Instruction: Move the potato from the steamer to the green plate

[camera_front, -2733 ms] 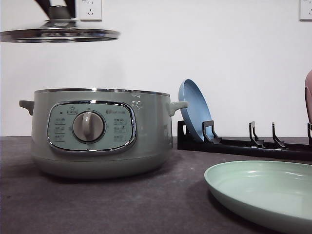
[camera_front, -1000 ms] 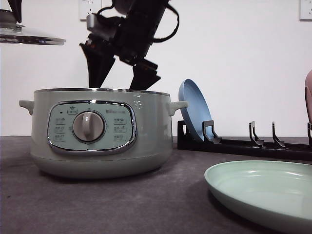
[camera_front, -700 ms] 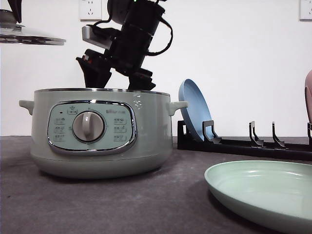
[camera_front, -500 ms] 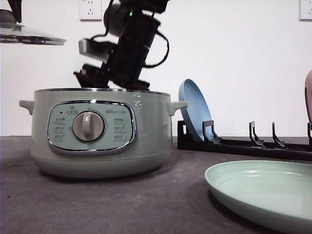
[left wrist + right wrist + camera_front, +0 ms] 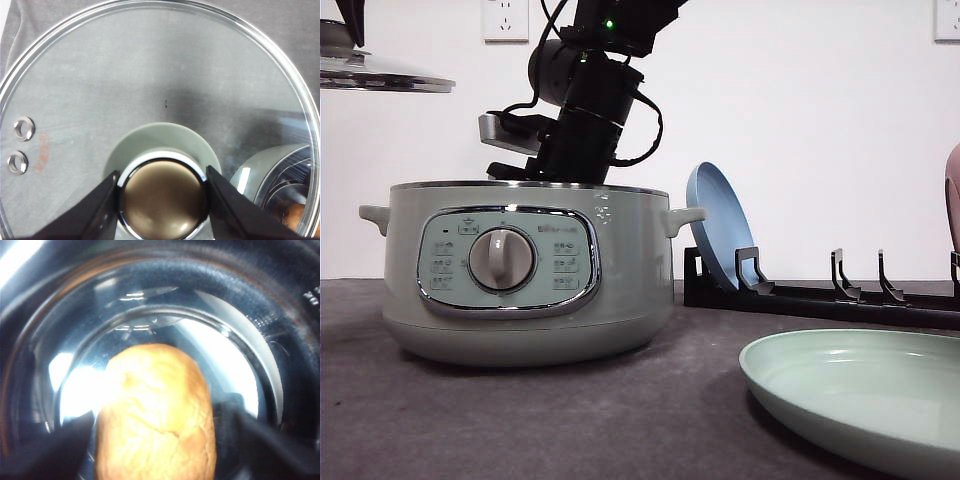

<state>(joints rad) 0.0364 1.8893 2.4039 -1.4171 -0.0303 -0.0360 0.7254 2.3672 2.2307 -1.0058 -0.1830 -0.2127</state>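
Reaching into one steamer (image 5: 515, 270), right gripper (image 5: 155, 450) spread either side of one potato (image 5: 156, 415) on its floor; left gripper (image 5: 162, 192) pinching lid (image 5: 100, 85) knob; one green plate (image 5: 865, 395), one blue plate (image 5: 720, 225)

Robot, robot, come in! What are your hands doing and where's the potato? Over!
Left end effector shut on round glass lid's knob, held aloft. Right end effector open, fingers astride orange-brown potato inside sage-green steamer. Mint-green plate bare, path clear.
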